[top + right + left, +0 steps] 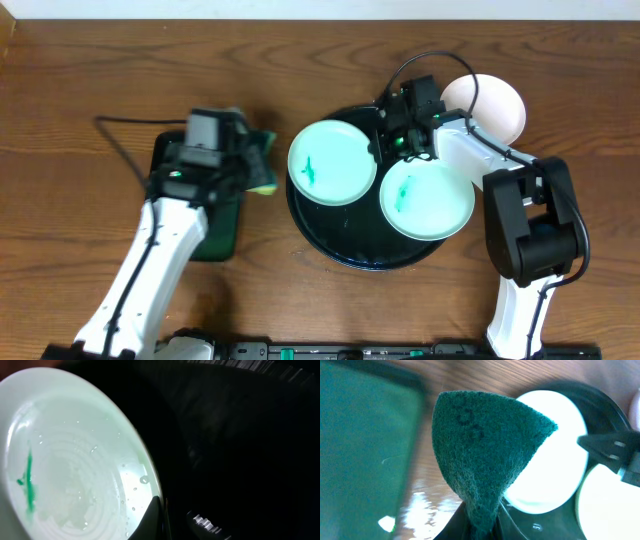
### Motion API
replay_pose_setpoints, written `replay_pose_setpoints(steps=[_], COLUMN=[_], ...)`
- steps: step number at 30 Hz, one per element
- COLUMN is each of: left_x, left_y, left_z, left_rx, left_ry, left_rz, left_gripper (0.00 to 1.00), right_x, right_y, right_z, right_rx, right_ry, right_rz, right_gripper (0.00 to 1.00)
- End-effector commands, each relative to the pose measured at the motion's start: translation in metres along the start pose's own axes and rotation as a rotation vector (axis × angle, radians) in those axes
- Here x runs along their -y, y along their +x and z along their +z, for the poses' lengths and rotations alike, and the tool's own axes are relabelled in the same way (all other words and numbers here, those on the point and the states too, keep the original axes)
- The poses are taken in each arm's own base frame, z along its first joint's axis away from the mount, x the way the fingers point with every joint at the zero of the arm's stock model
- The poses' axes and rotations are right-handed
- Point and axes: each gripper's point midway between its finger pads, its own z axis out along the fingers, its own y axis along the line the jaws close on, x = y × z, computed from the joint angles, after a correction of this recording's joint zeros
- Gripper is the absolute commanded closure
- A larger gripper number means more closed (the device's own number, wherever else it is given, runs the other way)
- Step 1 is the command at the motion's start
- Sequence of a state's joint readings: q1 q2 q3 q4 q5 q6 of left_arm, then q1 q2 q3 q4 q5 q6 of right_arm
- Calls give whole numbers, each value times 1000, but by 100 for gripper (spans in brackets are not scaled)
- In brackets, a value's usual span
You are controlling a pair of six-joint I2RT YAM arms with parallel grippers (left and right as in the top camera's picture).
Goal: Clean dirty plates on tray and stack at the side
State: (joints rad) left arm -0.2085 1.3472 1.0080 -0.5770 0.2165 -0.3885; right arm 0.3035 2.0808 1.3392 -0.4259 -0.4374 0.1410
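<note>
The overhead camera looks straight down on the whole table (60,100), the left wrist peers closely past its scouring pad (480,450) toward the tray (555,520), and the right wrist nearly touches a plate (75,460) there.

Three small round plates are in view: one pale-mint plate (332,162) at the left, a second pale-mint plate (427,198) to its right, and one white plate (495,105) farther back. There are two green smears: one smear (310,170) on the left mint plate and another smear (403,192) on the right mint plate. There are two trays: one large round black tray (350,255) and one smaller dark green rectangular tray (225,235). There is one green scouring pad (480,445). There are two robot arms, the left arm (160,250) and the right arm (525,225). Two black cables show, one cable (120,150) by the left arm and one looped cable (420,60) by the right. There is one wooden bench (80,90).
</note>
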Motion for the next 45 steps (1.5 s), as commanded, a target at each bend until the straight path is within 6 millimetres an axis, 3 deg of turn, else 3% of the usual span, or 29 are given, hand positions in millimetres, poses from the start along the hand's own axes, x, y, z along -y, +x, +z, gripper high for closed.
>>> replay_pose_setpoints(steps=[1, 6, 10, 15, 19, 23, 28, 32, 33, 37, 45], left_x=[27, 54, 77, 101, 97, 100, 104, 100, 100, 100, 102], left_y=[14, 30, 43, 49, 42, 37, 37, 41, 42, 42, 38], left_z=[19, 60, 89, 103, 105, 108, 120, 127, 128, 129, 129], left_rx=[-52, -98, -117, -94, -50, -26, -18, -35, -37, -38, -10], left_ry=[52, 75, 109, 158, 118, 125, 137, 124, 122, 122, 122], left_rz=[44, 54, 76, 129, 123, 107, 95, 80, 80, 89, 132], left_gripper=[92, 93, 92, 87, 87, 87, 86, 78, 75, 47, 46], right_x=[5, 35, 38, 32, 24, 26, 19, 26, 27, 29, 23], right_y=[11, 24, 17, -1, -9, -2, 14, 28, 30, 28, 27], right_z=[1, -9, -26, -60, -75, -68, -29, -9, -7, -9, -7], right_rx=[-43, -87, -60, 25, 61, 30, -45, -103, -110, -101, -99], right_ry=[30, 194, 238, 318, 321, 317, 220, 225, 225, 227, 221], right_rz=[9, 41, 38, 3, -38, -30, -28, -16, -11, -3, -19], right_gripper=[99, 99, 99, 99, 99, 99, 99, 99, 99, 99, 99])
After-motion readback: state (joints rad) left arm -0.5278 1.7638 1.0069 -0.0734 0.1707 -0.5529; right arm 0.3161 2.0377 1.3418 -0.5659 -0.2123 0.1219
